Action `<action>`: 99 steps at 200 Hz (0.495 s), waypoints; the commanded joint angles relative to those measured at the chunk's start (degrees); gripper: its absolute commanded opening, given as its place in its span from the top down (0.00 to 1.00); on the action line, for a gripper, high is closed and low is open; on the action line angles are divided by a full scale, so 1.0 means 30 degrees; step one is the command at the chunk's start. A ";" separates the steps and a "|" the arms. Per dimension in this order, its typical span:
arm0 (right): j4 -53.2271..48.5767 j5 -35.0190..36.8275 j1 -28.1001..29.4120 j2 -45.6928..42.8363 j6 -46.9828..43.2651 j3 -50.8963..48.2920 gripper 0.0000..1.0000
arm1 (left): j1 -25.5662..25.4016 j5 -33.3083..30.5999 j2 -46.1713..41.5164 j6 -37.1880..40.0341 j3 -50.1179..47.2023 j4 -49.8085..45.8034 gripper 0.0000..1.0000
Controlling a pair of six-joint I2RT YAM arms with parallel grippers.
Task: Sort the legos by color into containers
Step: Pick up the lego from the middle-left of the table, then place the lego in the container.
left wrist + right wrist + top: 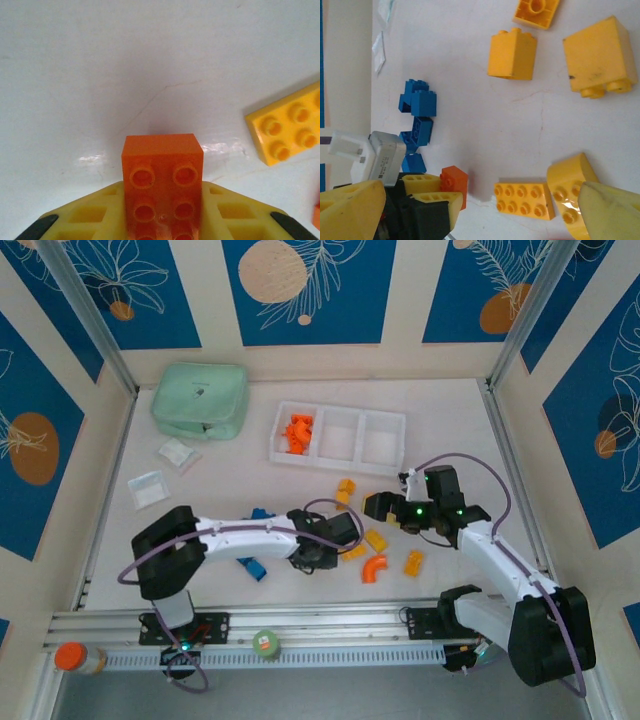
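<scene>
**While Left Jaws Clamp an Orange Brick, Right Jaws Stand Wide**

Although it sits on the near side of the tray (337,408), well apart from the near wall and roughly in line with the middle compartment, the orange brick (162,170) is firmly pinched. The left gripper (163,195) is clenched on its two long sides, with the studs facing the wrist camera. Whether the brick touches the table (230,475) cannot be told. Just beside it, toward the tray's right end, lies a flat yellow plate (287,125), with bare white surface between the two.

The right gripper (480,212) hangs released with its fingers spread wide, on the near side of the tray's right compartment. The yellow plate lies ahead of its fingers, and a curved yellow brick (570,182) lies close against one of them; contact there cannot be told.

Orange bricks (297,433) are heaped in the tray's left compartment, and the other two compartments show bare floor. A yellow brick (345,488) lies near the tray's near wall. An orange arch (373,568) lies farther out, toward the rail (330,652). Blue bricks (252,568) lie out past the tray's left end, beside the left arm.

A mint pouch (200,400) sits left of the tray, with a bare gap between them. Open table runs along the tray's near wall toward its left end. A narrower open strip separates the tray's right end from the side frame (500,440).
</scene>
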 commanded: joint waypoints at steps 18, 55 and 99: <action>-0.0612 -0.0463 0.0619 0.0137 -0.0321 0.1352 0.01 | 0.1177 -0.1390 -0.1986 0.1581 -0.0025 -0.1284 0.69; 0.0442 -0.0113 0.1107 0.0412 0.0467 0.1989 0.01 | 0.4273 -0.1869 -0.3034 0.5135 0.1285 -0.0743 0.69; 0.0413 0.0764 0.1083 0.1086 0.0394 0.3189 0.01 | 0.8194 -0.0719 -0.0296 0.9294 0.6066 0.0686 0.69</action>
